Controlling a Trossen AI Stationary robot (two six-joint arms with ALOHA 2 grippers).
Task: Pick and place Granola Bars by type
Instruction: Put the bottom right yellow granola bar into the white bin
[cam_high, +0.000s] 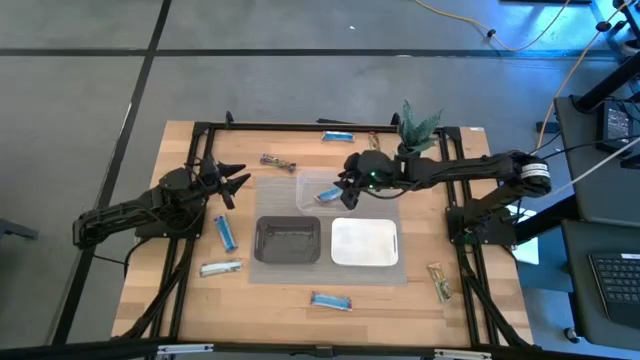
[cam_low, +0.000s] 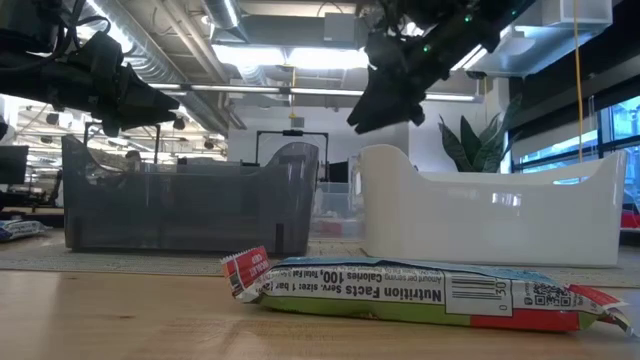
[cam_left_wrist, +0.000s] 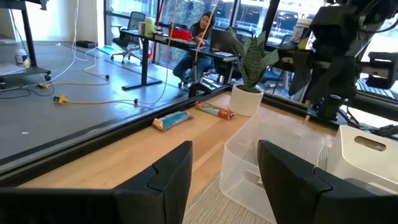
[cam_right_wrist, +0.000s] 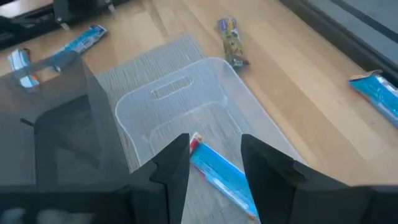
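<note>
right hand (cam_right_wrist: 214, 158) | above clear tray (cam_right_wrist: 149, 106) | nothing between fingers

I'm looking at the wooden table (cam_high: 190, 310) from above. A grey mat (cam_high: 265, 272) sits in the middle of it, with the clear tray (cam_high: 305, 183), black tray (cam_high: 288, 240) and white tray (cam_high: 364, 241) on the mat. Loose on the bare wood I've got a blue bar (cam_high: 225, 233) and a silvery-blue bar (cam_high: 220, 268) on the left side, another blue bar (cam_high: 331, 301) at the front edge, a greenish bar (cam_high: 439, 282) on the right, a brownish bar (cam_high: 278, 162) behind the mat, plus a blue bar (cam_high: 337, 136) and a reddish one (cam_high: 373, 137) along the back edge, near the potted plant (cam_high: 417, 128).
</note>
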